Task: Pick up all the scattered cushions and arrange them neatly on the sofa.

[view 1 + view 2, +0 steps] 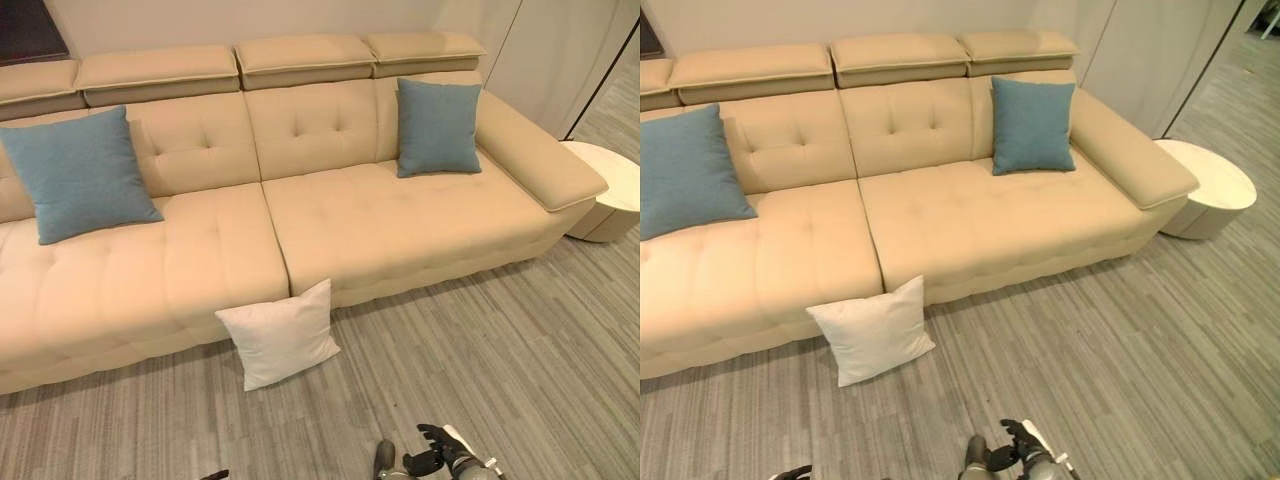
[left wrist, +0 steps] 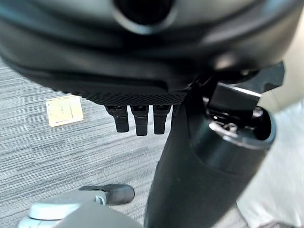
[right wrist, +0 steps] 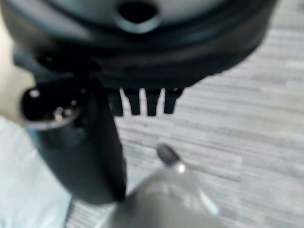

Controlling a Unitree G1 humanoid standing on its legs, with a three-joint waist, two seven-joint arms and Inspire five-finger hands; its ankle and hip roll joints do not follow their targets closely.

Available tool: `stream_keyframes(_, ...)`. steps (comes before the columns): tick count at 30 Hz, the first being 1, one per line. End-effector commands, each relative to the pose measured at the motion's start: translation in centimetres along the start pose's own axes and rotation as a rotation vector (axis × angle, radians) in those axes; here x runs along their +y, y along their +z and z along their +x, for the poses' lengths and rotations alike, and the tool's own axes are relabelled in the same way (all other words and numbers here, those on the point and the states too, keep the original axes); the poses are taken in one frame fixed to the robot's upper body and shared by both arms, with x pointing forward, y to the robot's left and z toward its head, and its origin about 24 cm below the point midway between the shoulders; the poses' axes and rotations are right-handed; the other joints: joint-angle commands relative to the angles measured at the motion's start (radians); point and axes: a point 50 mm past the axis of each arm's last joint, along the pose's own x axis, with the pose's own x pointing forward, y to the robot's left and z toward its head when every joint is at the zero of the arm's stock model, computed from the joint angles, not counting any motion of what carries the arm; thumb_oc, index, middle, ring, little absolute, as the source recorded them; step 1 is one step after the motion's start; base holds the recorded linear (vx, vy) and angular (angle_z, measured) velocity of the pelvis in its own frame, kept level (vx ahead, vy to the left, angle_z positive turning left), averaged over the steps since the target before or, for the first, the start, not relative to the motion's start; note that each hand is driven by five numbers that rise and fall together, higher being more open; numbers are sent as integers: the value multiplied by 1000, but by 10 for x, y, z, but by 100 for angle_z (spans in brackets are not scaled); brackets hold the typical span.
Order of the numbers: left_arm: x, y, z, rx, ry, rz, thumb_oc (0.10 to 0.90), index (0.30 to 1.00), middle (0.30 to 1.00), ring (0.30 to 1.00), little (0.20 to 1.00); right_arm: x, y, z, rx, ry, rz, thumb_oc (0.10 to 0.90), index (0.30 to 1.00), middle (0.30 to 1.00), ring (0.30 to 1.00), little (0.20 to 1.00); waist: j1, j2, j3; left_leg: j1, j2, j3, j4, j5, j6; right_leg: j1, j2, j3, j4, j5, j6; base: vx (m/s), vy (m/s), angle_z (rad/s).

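Upper left of frame: blue cushion [image 1: 78,175] propped upright against the backrest of the beige sofa [image 1: 200,250], left section. Lower centre: white cushion [image 1: 279,334] on the grey plank floor [image 1: 520,360], leaning tilted against the sofa's front face, just below the seam between the two seat sections. Upper right of centre: second blue cushion [image 1: 437,127] upright in the corner by the sofa's right armrest [image 1: 540,155]. Seat between the two blue cushions is bare. Far right: round white side table [image 1: 610,200] just past the armrest, close to the sofa end. Floor in front of the sofa is open from the white cushion across to the right edge. Bottom edge, left of centre: left hand [image 2: 137,118], fingers straight and relaxed, holding nothing; a pale square tag [image 2: 64,111] lies on the floor beyond it. Bottom edge, right of centre: right hand [image 3: 142,102], fingers also straight, holding nothing, over the floor, white cushion well up and to the left of it.
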Motion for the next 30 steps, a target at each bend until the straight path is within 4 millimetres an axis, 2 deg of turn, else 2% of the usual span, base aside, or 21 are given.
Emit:
stream_keyframes(1,-17,19,2,-64,-70,43,800,900,900,900,900,0,-29,-7,96,13,-24,800,900,900,900,900,-13,26,25,-16,-17,-31,22,-41,-27,0,-14,49,14,114,63,313,-199,32)
stream_keyframes(3,-15,16,2,-46,-59,-1,800,900,900,900,900,9,-33,-8,114,33,-2,800,900,900,900,900,-21,17,12,0,-7,-82,22,-57,-36,12,21,115,23,97,60,326,-240,53)
stream_keyframes(5,-14,14,2,-26,-54,-124,800,900,900,900,900,13,-37,-9,136,41,31,800,900,900,900,900,-15,13,2,9,13,-152,28,-67,-51,18,66,165,46,40,45,288,-282,49)
stream_keyframes(6,-14,13,2,-18,-53,-179,800,900,900,900,900,14,-40,-10,151,42,36,800,900,900,900,900,-10,13,-5,8,26,-175,35,-68,-58,19,84,166,58,21,37,293,-407,61)
stream_keyframes(7,-16,7,1,7,-48,-263,800,900,900,900,900,14,-42,-10,166,47,36,800,900,900,900,900,-2,17,-21,-1,60,-205,65,-62,-71,31,119,140,72,-24,9,217,-315,73)
stream_keyframes(13,-16,6,1,7,-49,-264,800,900,900,900,900,14,-42,-10,166,47,36,800,900,900,900,900,-5,19,-21,-1,62,-208,66,-63,-72,31,120,137,72,-25,8,35,-64,42)
stream_keyframes(14,-22,7,1,12,-62,-283,800,900,900,900,900,12,-37,-8,157,36,42,800,900,900,900,900,6,21,-13,-56,77,-201,169,-29,-93,66,140,100,69,-57,-18,207,-582,7)
stream_keyframes(15,-26,42,3,-96,-91,-302,800,900,900,900,900,0,-35,-6,157,-22,72,800,900,900,900,900,27,-28,43,-314,90,59,453,8,-65,171,136,-6,41,-120,-77,209,-579,26)
stream_keyframes(16,-26,42,3,-96,-91,-302,800,900,900,900,900,0,-35,-6,157,-22,72,800,900,900,900,900,26,-27,44,-314,90,59,455,7,-65,172,136,-7,41,-121,-76,240,-411,173)
stream_keyframes(17,-26,42,3,-97,-91,-315,800,900,900,900,900,-1,-36,-6,158,-24,67,800,900,900,900,900,36,-27,39,-324,69,63,403,-22,-56,179,138,-13,36,-128,-73,194,14,233)
stream_keyframes(18,-17,42,4,-101,-82,-335,800,900,900,900,900,-51,-75,-20,256,-66,120,800,900,900,900,900,34,-32,36,-323,59,57,345,-6,-60,192,150,-16,34,-139,-67,291,48,241)
stream_keyframes(19,-12,43,4,-114,-62,-360,800,900,900,900,900,-32,-57,-13,200,-69,56,800,900,900,900,900,47,-29,37,-348,63,35,273,40,-72,202,162,-16,27,-142,-60,278,88,100)
stream_keyframes(20,-9,46,4,-130,-56,-356,800,900,900,900,900,-24,-40,-8,133,-50,39,800,900,900,900,900,59,-25,40,-369,84,16,194,109,-91,217,171,-11,22,-151,-55,255,110,49)
stream_keyframes(21,-7,47,4,-138,-44,-328,800,900,900,900,900,-23,-39,-9,118,-58,26,800,900,900,900,900,71,-24,47,-393,104,7,133,159,-101,233,178,-11,23,-160,-56,251,89,12)
stream_keyframes(22,-3,44,4,-133,-37,-301,800,900,900,900,900,-24,-28,-6,79,-54,38,800,900,900,900,900,85,-32,51,-413,114,-4,81,183,-107,253,183,-10,18,-169,-57,260,69,-9)
stream_keyframes(23,1,44,4,-129,-30,-291,800,900,900,900,900,-21,-24,-6,51,-51,25,800,900,900,900,900,97,-42,52,-402,116,-16,45,194,-110,270,186,-2,13,-174,-53,356,162,-29)
stream_keyframes(24,6,29,4,-82,-6,-249,800,900,900,900,900,-10,-31,-7,78,-18,0,800,900,900,900,900,107,-38,32,-378,113,-35,24,203,-109,281,188,0,13,-185,-42,262,145,-24)
stream_keyframes(26,6,29,4,-77,1,-242,800,900,900,900,900,-7,-40,-10,104,2,29,800,900,900,900,900,96,-38,30,-371,106,-26,37,203,-104,283,177,13,25,-188,-33,233,251,-16)
stream_keyframes(27,8,31,4,-78,-5,-205,800,900,900,900,900,-8,-23,-5,57,6,9,800,900,900,900,900,98,-49,18,-361,80,-26,65,177,-88,282,150,36,54,-182,-17,221,273,-22)
stream_keyframes(29,12,27,4,-68,4,-190,800,900,900,900,900,-5,-27,-6,71,10,59,800,900,900,900,900,96,-54,10,-347,67,-13,68,163,-77,271,134,49,88,-170,-3,188,232,-45)
stream_keyframes(30,14,24,4,-55,10,-175,800,900,900,900,900,-3,-31,-7,98,12,95,800,900,900,900,900,94,-55,7,-326,54,3,64,152,-65,256,118,55,134,-136,14,193,315,-54)
